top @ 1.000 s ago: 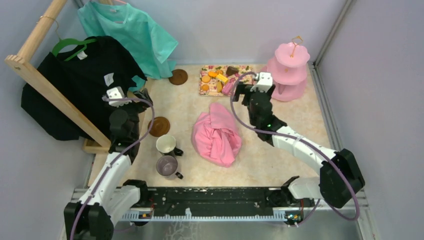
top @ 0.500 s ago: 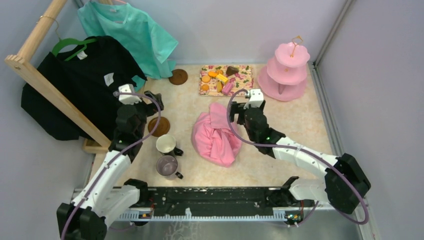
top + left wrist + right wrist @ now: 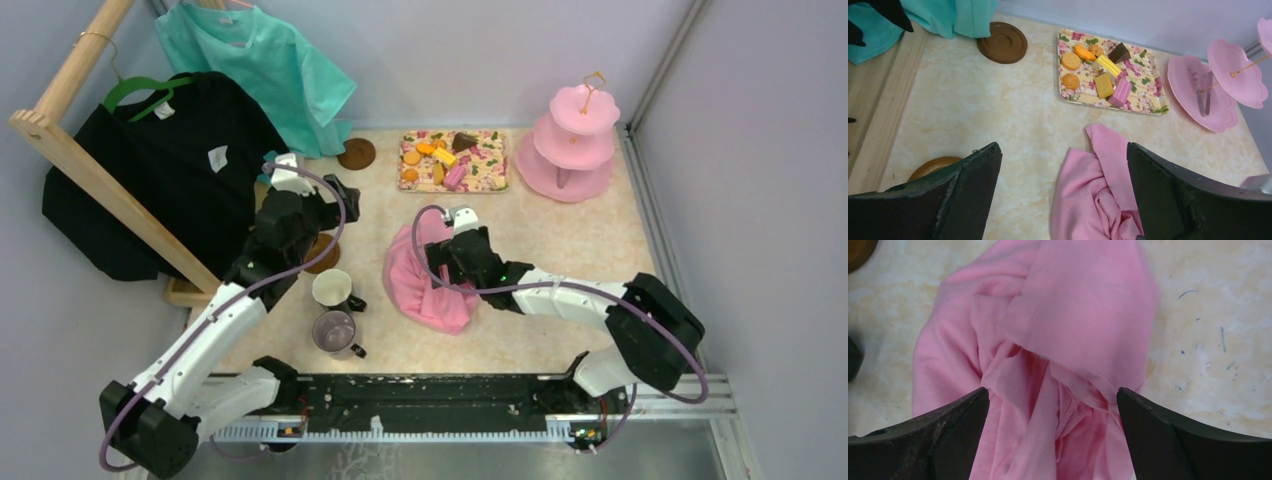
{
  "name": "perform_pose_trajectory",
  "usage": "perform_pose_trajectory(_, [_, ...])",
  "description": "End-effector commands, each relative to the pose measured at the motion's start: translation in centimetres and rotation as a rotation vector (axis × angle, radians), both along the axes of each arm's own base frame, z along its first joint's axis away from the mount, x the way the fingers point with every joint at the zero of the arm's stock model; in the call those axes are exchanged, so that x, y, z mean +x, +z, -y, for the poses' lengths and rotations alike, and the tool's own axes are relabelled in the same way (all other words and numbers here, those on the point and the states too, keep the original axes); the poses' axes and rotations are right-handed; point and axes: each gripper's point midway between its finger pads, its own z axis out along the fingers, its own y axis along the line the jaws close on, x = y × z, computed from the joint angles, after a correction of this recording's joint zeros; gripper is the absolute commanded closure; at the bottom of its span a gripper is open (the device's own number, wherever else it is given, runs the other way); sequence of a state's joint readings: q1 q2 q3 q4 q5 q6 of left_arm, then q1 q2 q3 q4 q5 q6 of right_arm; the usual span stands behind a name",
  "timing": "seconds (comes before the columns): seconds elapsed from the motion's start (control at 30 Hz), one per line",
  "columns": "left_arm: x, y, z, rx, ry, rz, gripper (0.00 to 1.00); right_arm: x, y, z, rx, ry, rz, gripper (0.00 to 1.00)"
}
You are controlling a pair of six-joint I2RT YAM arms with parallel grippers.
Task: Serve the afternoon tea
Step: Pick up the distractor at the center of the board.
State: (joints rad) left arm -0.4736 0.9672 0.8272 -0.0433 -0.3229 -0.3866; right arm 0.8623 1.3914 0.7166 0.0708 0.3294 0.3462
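The pink three-tier cake stand [image 3: 575, 140] [image 3: 1218, 85] stands at the back right. Orange, yellow and brown snacks [image 3: 440, 158] [image 3: 1098, 75] lie on the floral mat. A white mug [image 3: 332, 288] and a grey-purple mug [image 3: 335, 330] sit near the left arm. One brown saucer [image 3: 356, 153] [image 3: 1003, 42] is at the back; another [image 3: 320, 252] [image 3: 930, 167] is half hidden under the left arm. My left gripper [image 3: 335, 200] [image 3: 1062, 150] hangs open and empty above the floor. My right gripper [image 3: 440, 262] [image 3: 1052, 392] is open just over the pink cloth [image 3: 432, 275] [image 3: 1048, 315].
A wooden clothes rail [image 3: 90, 170] with a black shirt [image 3: 170, 160] and a teal shirt [image 3: 260, 70] fills the left side. Grey walls enclose the back and right. The floral mat [image 3: 490, 170] lies beside the cake stand.
My right gripper has drawn back from beside the cake stand to above the pink cloth. My left gripper has swung right and farther out, past the near saucer.
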Motion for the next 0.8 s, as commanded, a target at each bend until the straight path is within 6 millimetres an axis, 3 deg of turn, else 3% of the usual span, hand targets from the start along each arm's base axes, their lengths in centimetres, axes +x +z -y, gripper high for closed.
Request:
perform_pose_trajectory(0.0, [-0.5, -0.2, 1.5, -0.024, -0.061, -0.050, 0.01, -0.3, 0.5, -3.2, 0.062, 0.079, -0.020, 0.01])
perform_pose_trajectory(0.33, [-0.3, 0.0, 3.4, -0.056, -0.135, -0.069, 0.01, -0.3, -4.1, -4.9, -0.048, 0.140, -0.142, 0.01])
perform_pose_trajectory(0.5, [-0.2, 0.6, 3.5, -0.069, -0.139, -0.060, 0.01, -1.2, -7.5, -4.6, -0.116, 0.132, -0.242, 0.04])
perform_pose_trajectory(0.63, [-0.1, 0.8, 3.8, -0.073, -0.149, -0.058, 0.01, -2.1, -9.4, -3.4, -0.164, 0.104, -0.303, 0.26])
perform_pose_trajectory(0.77, [-0.2, 0.8, 4.0, -0.080, -0.155, -0.063, 0.01, -3.0, -10.4, -2.6, -0.169, 0.092, -0.337, 0.67])
